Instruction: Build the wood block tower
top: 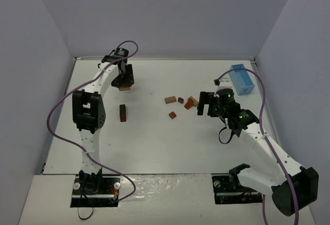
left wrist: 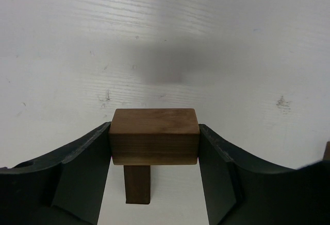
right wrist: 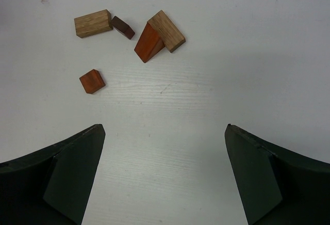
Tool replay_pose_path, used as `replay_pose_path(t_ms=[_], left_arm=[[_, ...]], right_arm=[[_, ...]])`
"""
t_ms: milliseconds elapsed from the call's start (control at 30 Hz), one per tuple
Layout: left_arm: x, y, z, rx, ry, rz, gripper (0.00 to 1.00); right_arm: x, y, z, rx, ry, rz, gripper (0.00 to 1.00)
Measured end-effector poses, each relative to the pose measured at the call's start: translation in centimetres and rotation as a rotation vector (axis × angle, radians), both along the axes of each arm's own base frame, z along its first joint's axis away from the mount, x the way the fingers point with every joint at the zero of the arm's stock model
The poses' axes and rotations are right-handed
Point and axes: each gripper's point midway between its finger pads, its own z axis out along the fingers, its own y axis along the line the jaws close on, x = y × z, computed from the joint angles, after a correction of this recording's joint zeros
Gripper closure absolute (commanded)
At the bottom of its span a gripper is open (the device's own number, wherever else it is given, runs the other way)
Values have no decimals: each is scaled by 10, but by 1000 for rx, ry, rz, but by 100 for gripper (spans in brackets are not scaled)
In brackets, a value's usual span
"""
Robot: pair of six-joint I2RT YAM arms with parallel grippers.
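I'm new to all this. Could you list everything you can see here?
brown block: 1, mid-brown, in the left gripper, far left
dark brown block: 1, upright, left of centre
tan blocks: 2, in the central cluster
wedge: 1, reddish-brown, against one tan block
small dark block: 1, beside the other tan block
small cube: 1, reddish-brown, apart, nearer
box: 1, light blue, far right
table: 1, white
left gripper: 1, black, shut on the brown block
right gripper: 1, black, open, facing the cluster
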Motion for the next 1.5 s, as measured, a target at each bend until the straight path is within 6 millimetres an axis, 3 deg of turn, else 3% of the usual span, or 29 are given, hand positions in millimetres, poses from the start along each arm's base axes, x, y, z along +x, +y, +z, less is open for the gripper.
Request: replay_pose_path(t_ms=[167, 400, 767, 1500], left_arm=[[-3, 0, -30, 6, 70, -30, 96], [-5, 1, -36, 14, 89, -47, 96], [-33, 6, -72, 25, 192, -60, 100], [-47, 14, -75, 8, 162, -44, 94]], right_arm=[[0, 1, -4, -6, 14, 6, 0], [0, 1, -5, -6, 15, 10, 0], [0, 2, -9, -16, 27, 21, 0], [0, 4, -9, -12, 29, 32, 0]])
